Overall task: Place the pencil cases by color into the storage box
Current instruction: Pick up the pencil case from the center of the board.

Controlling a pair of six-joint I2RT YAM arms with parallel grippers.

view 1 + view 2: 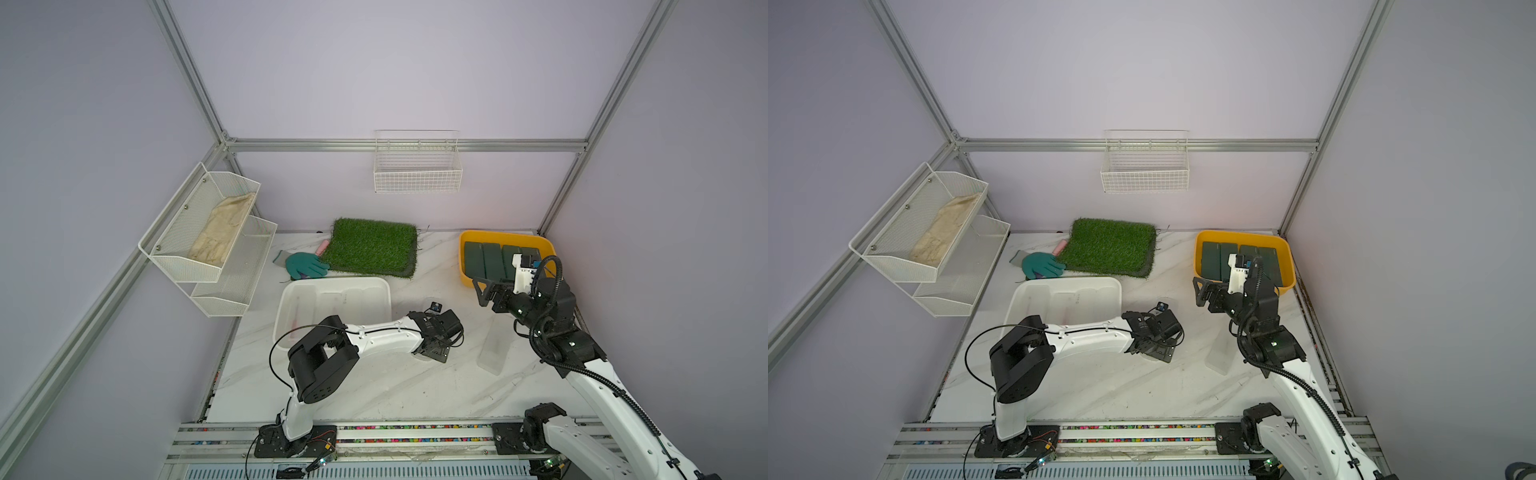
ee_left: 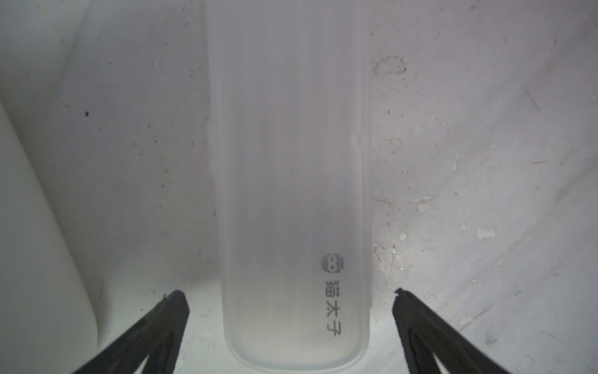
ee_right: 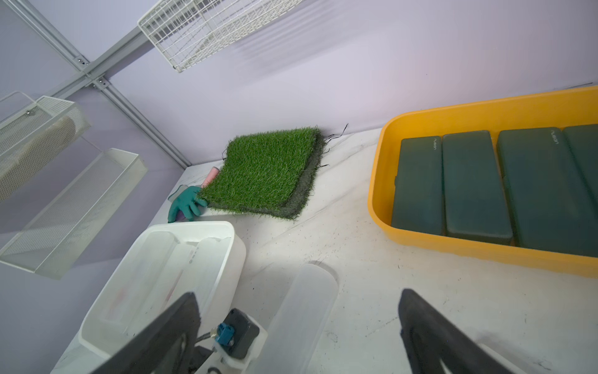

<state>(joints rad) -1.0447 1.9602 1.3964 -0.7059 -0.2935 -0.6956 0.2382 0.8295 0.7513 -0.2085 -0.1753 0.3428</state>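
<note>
Four green cases (image 1: 473,259) in yellow box (image 1: 498,235), far right corner; two frosted cases (image 1: 492,349) loose on table (image 1: 374,386); both jaws open, left astride one.

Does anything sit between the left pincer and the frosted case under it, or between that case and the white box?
Nothing visible. The left pincer is open, straddling the frosted case, with only bare tabletop in the gaps and between the case and the white box.
</note>
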